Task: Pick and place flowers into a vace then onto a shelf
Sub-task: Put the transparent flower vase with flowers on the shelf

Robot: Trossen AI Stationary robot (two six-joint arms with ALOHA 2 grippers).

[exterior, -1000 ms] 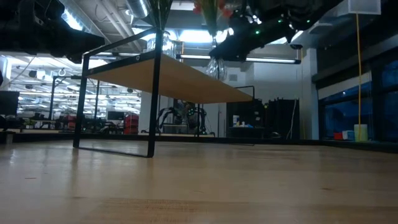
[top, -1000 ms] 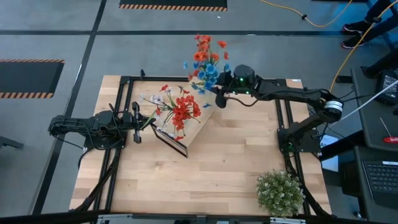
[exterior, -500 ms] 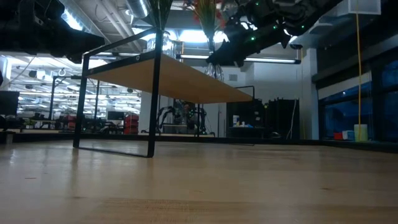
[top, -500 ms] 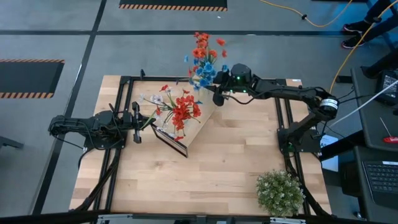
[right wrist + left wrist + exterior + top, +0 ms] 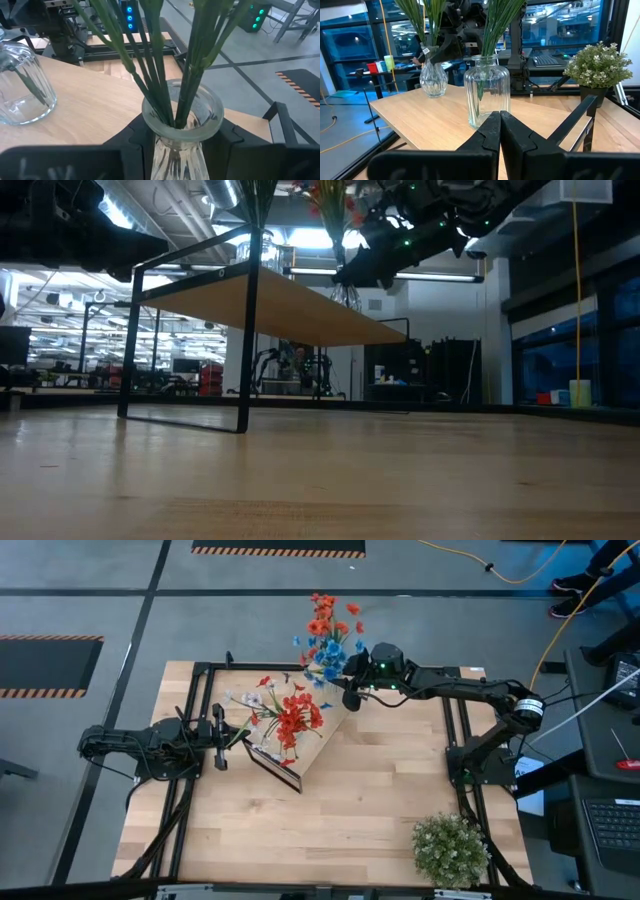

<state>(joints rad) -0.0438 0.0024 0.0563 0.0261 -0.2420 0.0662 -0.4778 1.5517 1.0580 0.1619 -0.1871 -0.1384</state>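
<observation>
My right gripper [image 5: 350,697] is shut on a bulbous clear glass vase [image 5: 434,80] of blue and red-orange flowers [image 5: 325,635], at the far right part of the shelf [image 5: 320,745]. The shelf is a light-wood board on a black wire frame. A ribbed glass vase [image 5: 486,90] stands on the board by its base, holding red and white flowers [image 5: 290,715]. My left gripper [image 5: 496,125] is shut and hovers level at the shelf's left edge, short of the ribbed vase and touching nothing. My right gripper pinches the bulbous vase's neck [image 5: 182,120], just under the rim, between its two fingers [image 5: 140,137]. It comes in about level from the table's right side. The vase stays upright with its base [image 5: 434,93] down at the shelf board; whether the base rests there I cannot tell.
A bushy round green plant [image 5: 450,848] stands at the table's near right corner. The black frame rails [image 5: 200,690] run along the table's left and right sides. Bare tabletop [image 5: 330,830] lies between the shelf and the near edge.
My right gripper, still shut on the vase, has shifted slightly toward the table's left and tipped a little. The flower heads have swung left with it. My left arm and the ribbed vase have stayed put.
</observation>
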